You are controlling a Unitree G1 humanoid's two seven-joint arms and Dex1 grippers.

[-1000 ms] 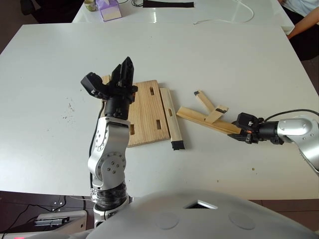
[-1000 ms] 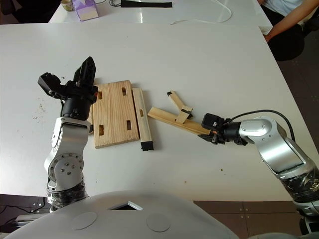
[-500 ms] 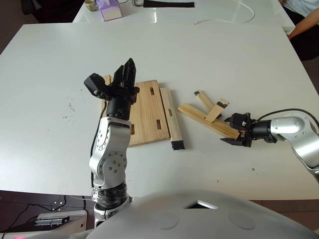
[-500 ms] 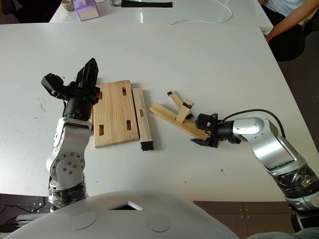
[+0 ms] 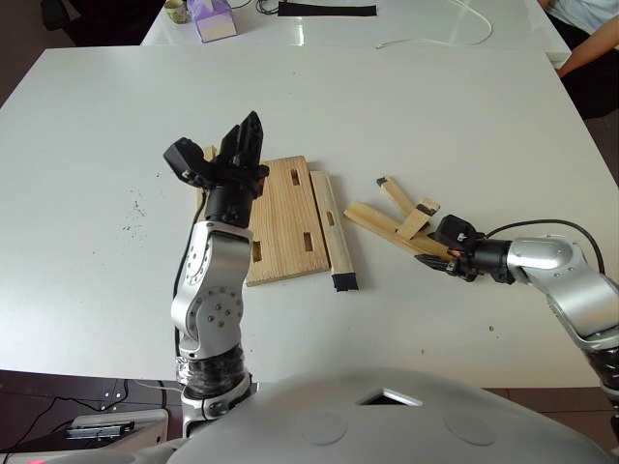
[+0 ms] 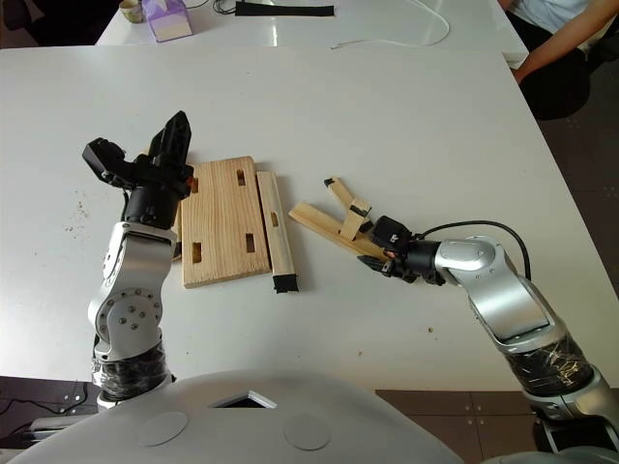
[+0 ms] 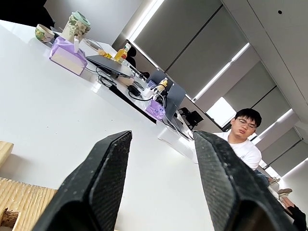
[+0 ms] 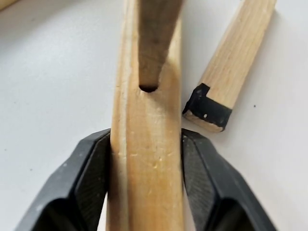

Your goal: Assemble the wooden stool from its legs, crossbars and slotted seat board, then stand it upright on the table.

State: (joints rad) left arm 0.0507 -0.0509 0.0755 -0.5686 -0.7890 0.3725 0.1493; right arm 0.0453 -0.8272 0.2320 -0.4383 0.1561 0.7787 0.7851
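Nearest on the white counter (image 5: 464, 116), the right gripper (image 8: 146, 161) is pinching the near end of a wooden leg (image 5: 392, 230), one finger pressing each side. A short crossbar (image 5: 418, 220) is sitting plugged into a round hole in that leg, and a black-tipped second crossbar (image 5: 394, 192) is lying just beside them. To the left, a second leg (image 5: 331, 227) is lying flat along the edge of the slotted seat board (image 5: 285, 217). The left gripper (image 7: 161, 159) is hovering over the board's far left corner, fingers spread and holding nothing. On the table beyond, a purple tissue box (image 5: 211, 17) is showing a tissue at its top, beside a cup (image 5: 175, 10) whose contents cannot be made out.
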